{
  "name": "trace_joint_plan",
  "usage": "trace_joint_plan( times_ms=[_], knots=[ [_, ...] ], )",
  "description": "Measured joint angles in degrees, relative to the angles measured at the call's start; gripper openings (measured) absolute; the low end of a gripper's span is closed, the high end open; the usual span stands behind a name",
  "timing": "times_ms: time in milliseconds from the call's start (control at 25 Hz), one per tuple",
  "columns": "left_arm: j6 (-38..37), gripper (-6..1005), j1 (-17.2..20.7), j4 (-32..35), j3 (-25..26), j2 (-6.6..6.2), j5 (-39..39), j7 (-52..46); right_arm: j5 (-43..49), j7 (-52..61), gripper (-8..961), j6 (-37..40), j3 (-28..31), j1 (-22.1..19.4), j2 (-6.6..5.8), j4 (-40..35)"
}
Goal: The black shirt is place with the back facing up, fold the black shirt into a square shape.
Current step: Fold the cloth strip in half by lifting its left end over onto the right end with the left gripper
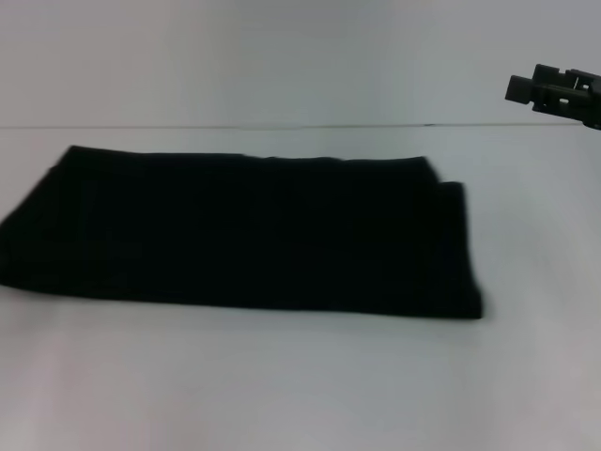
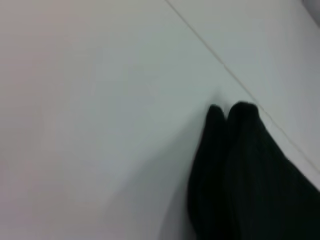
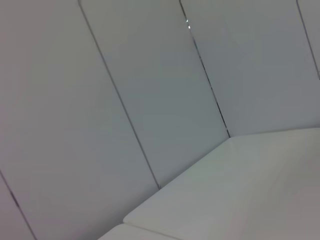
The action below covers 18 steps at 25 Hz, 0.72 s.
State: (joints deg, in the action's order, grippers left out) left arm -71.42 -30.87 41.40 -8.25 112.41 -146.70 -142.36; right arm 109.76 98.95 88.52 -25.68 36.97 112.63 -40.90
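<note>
1. The shirt (image 1: 235, 235) lies flat on the white table (image 1: 300, 385), across the left and centre of the head view. It is already folded into a wide band, with a second layer showing at its right end.
2. The right gripper (image 1: 554, 89) hangs at the upper right of the frame, off the cloth and well apart from it. Whether it is open or closed, I cannot tell.
3. The left gripper is not in view; its wrist camera shows only two rounded folds of cloth (image 2: 240, 170) at the lower right of that frame.
4. Judged from this, the band is wider than deep, so one more fold, end over end, looks needed. Pinch both layers at the corners, lift low and lay edge on edge.
5. The table is bare in front of the shirt and to its right, which leaves room to swing. The shirt's left end runs close to the frame edge.
</note>
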Motion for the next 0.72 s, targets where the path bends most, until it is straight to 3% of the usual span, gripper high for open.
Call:
trace_joint_plan(
  times_ms=[160, 320, 400, 480, 640, 720],
  knots=[
    [-5.9, 28, 1.1, 2.7, 3.9, -1.14, 2.6, 0.8, -0.3, -0.1, 897, -0.8, 0.0, 0.0, 0.3, 0.0],
    [-16.1, 28, -1.7, 0.1, 2.8, -1.27, 14.2, 4.2, -1.1, -0.5, 897, -1.5, 1.0, -0.3, 0.47, 0.0],
    [-17.8, 28, -5.5, -2.7, -1.6, 0.02, 19.1, 5.3, -2.5, -0.6, 897, -2.2, 2.0, -1.0, 0.46, 0.0],
    [-16.9, 28, -9.9, -5.5, -6.3, 2.15, 21.6, 6.5, -3.9, -0.7, 897, -2.8, 3.3, -1.9, 0.2, 0.0],
    [-11.3, 28, -18.5, -11.7, -12.2, 7.72, 22.7, 10.9, -6.5, -0.7, 897, -1.5, 4.9, -4.4, -1.29, -0.5],
    [-7.7, 28, -21.0, -14.7, -13.3, 9.99, 22.8, 12.9, -7.5, -0.8, 897, -0.2, 5.0, -5.4, -2.4, -0.6]
  ],
)
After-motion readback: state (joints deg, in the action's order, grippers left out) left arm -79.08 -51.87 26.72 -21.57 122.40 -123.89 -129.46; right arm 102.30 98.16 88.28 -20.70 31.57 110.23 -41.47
